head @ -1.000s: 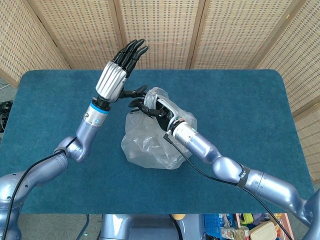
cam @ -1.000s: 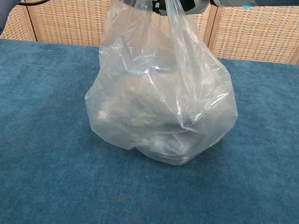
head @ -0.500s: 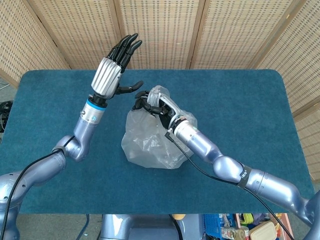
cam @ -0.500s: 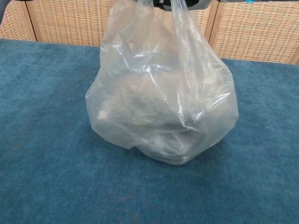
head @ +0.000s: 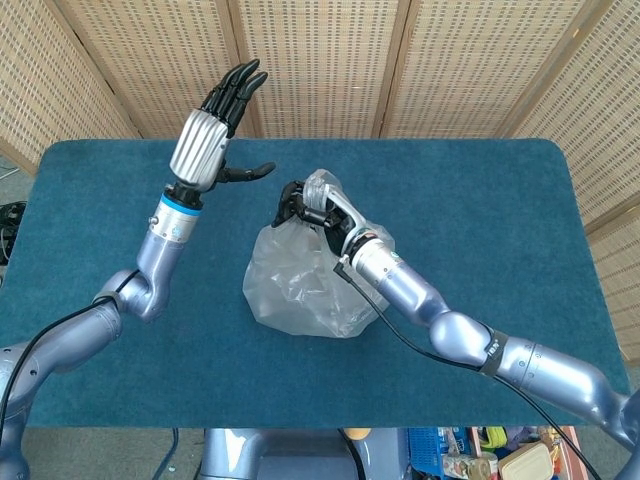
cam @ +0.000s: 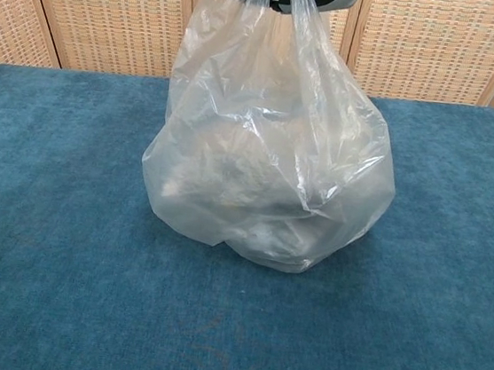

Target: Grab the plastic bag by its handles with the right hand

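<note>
Gripping the gathered handles point(head: 318, 190) in your right hand point(head: 305, 208), treat the plastic bag point(cam: 267, 169) resting mid-table point(head: 480, 200) as soft, slippery film, while your left hand point(head: 205, 135) hovers spread and empty.

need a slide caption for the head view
Right hand grips the handles of the clear plastic bag on the blue table; left hand raised open.

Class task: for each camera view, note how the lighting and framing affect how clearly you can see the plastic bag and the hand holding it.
Head view: even, soft light, plastic bag and right hand sharp, faint shadow beneath. Chest view: bright glare streaks across the bag's film, contents hazy, and the frame's top edge crops the hand.
</note>
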{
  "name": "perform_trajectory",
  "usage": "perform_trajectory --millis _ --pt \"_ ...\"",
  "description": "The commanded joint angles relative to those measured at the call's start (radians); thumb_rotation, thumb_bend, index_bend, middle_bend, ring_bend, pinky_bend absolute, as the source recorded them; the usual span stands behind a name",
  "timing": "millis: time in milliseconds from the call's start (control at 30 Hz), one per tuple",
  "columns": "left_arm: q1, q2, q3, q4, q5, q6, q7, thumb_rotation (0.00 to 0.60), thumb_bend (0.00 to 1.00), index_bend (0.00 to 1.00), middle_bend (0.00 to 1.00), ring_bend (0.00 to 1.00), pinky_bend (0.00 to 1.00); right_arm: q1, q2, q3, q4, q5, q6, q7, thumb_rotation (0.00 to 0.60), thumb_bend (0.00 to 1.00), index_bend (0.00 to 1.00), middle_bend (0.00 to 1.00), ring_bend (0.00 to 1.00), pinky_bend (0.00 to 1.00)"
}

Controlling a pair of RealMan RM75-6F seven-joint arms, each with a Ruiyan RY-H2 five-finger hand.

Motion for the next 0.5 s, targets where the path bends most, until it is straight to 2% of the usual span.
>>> perform_trajectory --millis 33,500 --pt "0.003 0.002 -0.005 -0.002 -0.004 0.004 -0.003 0.6 0.04 0.0 0.0 0.0 0.15 0.0 0.007 -0.004 -0.002 0.005 -0.005 -0.002 0.6 0.99 0.62 0.72 0.61 0.46" --pt "0.029 0.061 0.003 -0.021 -0.004 -0.02 -0.021 0.6 0.02 0.0 0.0 0.0 0.13 0.006 0.04 -0.018 -0.021 0.025 0.008 -0.022 0.6 1.0 0.72 0.8 0.74 0.54"
